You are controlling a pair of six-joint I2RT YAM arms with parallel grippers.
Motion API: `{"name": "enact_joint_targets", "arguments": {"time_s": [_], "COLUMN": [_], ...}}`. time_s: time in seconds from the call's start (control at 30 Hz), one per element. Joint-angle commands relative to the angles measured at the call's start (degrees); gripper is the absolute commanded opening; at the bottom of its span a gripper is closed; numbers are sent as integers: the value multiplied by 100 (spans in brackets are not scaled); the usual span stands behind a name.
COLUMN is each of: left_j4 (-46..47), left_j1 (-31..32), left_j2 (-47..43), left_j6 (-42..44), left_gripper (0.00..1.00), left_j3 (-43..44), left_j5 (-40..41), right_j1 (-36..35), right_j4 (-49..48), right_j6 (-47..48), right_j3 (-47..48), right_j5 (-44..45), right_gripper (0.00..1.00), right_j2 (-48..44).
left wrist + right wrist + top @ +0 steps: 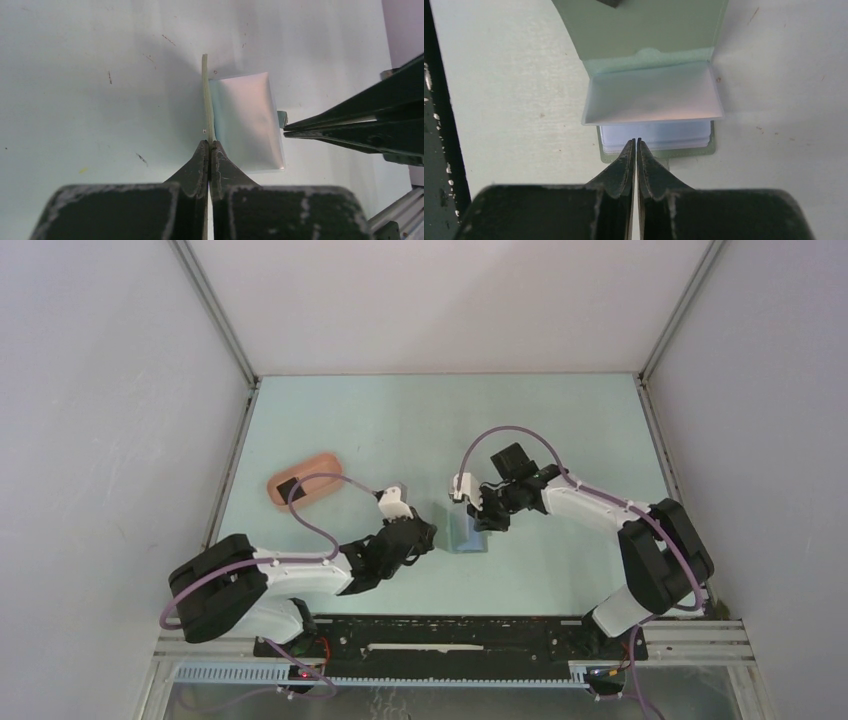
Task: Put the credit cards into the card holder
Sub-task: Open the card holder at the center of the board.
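L arm (300, 575) folded low, elbow out left, forearm running right twd centre. R arm (600, 510) mirrors it, forearm running left. My grippers nearly meet tip to tip. L gripper (210, 143): jaws pressed tight on holder (206, 95) flap edge. R gripper (635, 141): jaws closed, hairline gap, can't tell if pinching anything.

Tray: a pink oblong tray (330, 462) lies aslant on the left half of the table, near its left edge.
In the tray: a small dark item (289, 488) sits at the near-left end, too small to identify.
Table: the pale green top (400, 420) shows thin dark scuffs (165, 39) in the left wrist view.
Enclosure: plain white panels (440, 300) stand at the back and both sides.
Frame: aluminium rails (215, 310) run along the back corners.
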State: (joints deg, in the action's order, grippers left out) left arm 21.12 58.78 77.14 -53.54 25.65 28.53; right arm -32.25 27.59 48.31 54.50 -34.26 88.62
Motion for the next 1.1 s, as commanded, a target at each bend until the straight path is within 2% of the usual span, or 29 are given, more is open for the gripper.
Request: {"name": "enact_joint_targets", "arguments": {"time_s": [0.0,0.37,0.57,0.87,1.07], "left_j4": [332,570,662,1000,739], "left_j1": [-25,-38,-63,-282,-341], "left_j2": [-115,-86,-156,-781,-1723], "left_j6": [-144,-166,-110,-4,471], "left_gripper": [0,0,2,33,46], "left_j3": [-208,-392,-497,-1098,-1398], "left_j5": [-111,-281,-481,-915,-1430], "right_j1": [-43,-532,-664,-791,-853], "right_j4": [-73,-289,-186,226,385], "right_j6": [-129,-770,-1348,-2492,-2747], "right_j3": [179,469,831,1642,1868], "right_j5": [315,752,285,94,151], "right_gripper": [9,10,10,11,11], "right_j2": [162,492,725,1720,2039]}}
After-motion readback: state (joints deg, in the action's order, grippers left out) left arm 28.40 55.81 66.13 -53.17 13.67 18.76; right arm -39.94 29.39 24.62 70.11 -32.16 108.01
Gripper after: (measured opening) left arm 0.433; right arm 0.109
